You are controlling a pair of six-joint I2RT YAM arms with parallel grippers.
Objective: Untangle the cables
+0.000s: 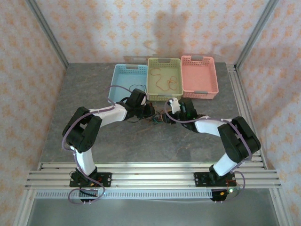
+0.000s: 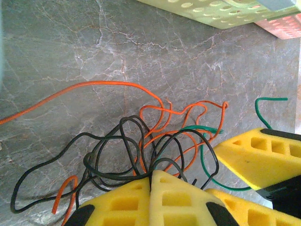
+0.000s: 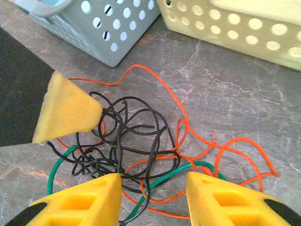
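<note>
Left wrist: I see my left claw [image 2: 150, 173] pinched on the black cable [image 2: 130, 117]; right claw [image 3: 153, 188] wide, straddling the green cable [image 3: 164, 179].

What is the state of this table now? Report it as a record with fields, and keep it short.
tangle: black cable, orange cable and green cable knotted together on the table, in front of the baskets
left gripper: shut, apparently pinching the black cable
right gripper: open, straddling green and black strands
baskets: blue basket, yellow basket, pink basket, in a row at the back
already sorted: one orange wire lies in the yellow basket
</note>
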